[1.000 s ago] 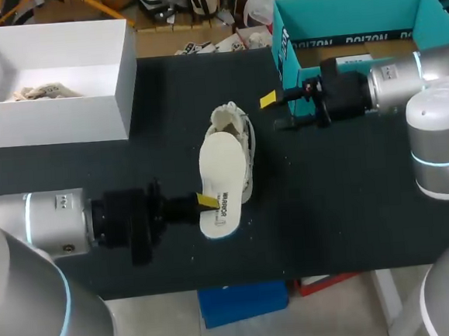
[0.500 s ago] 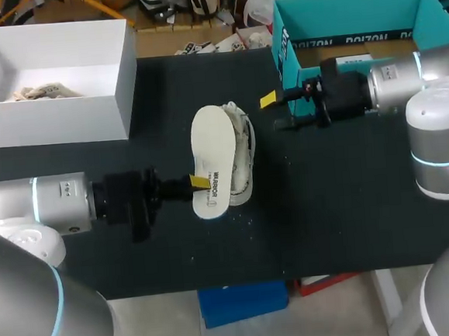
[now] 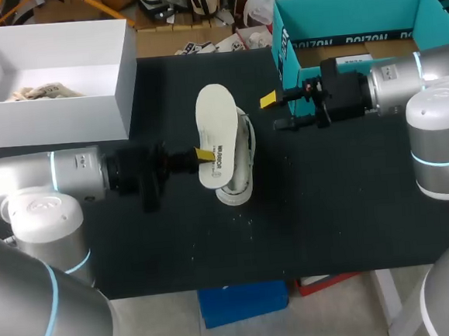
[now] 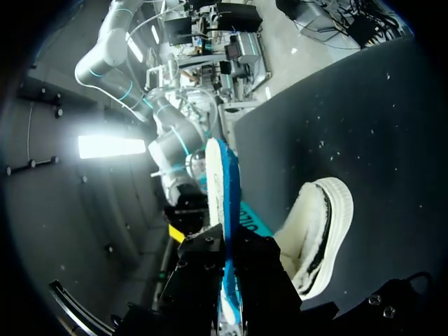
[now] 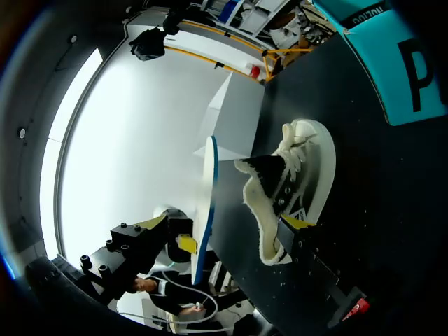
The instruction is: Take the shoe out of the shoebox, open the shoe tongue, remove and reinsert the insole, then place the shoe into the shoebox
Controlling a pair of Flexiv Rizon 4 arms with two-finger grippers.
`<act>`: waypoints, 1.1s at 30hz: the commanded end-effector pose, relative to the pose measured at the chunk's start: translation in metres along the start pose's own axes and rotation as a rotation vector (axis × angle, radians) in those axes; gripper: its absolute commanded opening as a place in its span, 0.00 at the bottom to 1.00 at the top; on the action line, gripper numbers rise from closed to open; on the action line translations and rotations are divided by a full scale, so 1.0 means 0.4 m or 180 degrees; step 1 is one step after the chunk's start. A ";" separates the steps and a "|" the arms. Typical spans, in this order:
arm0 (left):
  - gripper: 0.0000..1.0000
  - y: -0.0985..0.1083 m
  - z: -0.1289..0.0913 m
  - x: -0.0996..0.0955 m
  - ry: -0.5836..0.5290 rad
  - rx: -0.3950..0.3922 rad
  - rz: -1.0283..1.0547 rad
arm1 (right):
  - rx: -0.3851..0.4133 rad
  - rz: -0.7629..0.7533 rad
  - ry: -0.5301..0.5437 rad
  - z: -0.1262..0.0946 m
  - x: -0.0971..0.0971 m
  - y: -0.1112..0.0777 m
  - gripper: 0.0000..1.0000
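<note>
Presently the left gripper [image 3: 200, 156], reaching in level, has its fingers pinching the insole [image 3: 215, 134] over the shoe [image 3: 240, 171] at mid-tabletop [image 3: 344, 205], while the right gripper [image 3: 276, 111] hangs beside the teal shoebox [image 3: 352, 6], fingers spread.

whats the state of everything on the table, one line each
insole: out of the shoe, held flat over it
shoe: on the table, outside both boxes, insole removed
left pincer: shut on the insole
right pincer: open, empty
teal shoebox: open
white box: open, a beige shoe inside
</note>
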State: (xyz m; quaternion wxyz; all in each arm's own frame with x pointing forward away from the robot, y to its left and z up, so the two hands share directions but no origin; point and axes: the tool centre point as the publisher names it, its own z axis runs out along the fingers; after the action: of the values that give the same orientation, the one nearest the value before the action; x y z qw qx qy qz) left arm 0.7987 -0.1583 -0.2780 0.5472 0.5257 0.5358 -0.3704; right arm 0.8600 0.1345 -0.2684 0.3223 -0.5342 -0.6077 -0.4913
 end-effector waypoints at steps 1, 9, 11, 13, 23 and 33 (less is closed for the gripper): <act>0.00 0.012 0.014 -0.001 0.0047 0.0015 -0.0012 | -0.0009 0.0001 -0.0006 0.004 -0.001 -0.001 1.00; 0.00 0.012 0.014 -0.001 0.0047 0.0015 -0.0012 | 0.0316 -0.0055 0.0133 0.033 0.010 0.026 1.00; 0.00 0.012 0.014 -0.001 0.0047 0.0015 -0.0012 | 0.0495 -0.0058 0.0177 0.056 0.012 0.029 1.00; 0.00 0.012 0.014 -0.001 0.0047 0.0015 -0.0012 | 0.0599 -0.0048 0.0200 0.075 0.011 0.030 1.00; 0.00 0.012 0.014 -0.001 0.0047 0.0015 -0.0012 | 0.0881 0.0056 0.0283 0.163 0.028 0.002 0.69; 0.00 0.012 0.014 -0.001 0.0047 0.0015 -0.0012 | 0.0894 0.0154 0.0270 0.208 0.038 -0.034 0.51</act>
State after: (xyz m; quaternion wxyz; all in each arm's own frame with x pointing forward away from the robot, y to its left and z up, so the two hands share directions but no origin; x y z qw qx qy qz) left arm 0.8054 -0.1620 -0.2770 0.5394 0.5292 0.5392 -0.3718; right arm 0.8575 0.2131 -0.2820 0.4338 -0.4738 -0.6452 -0.4136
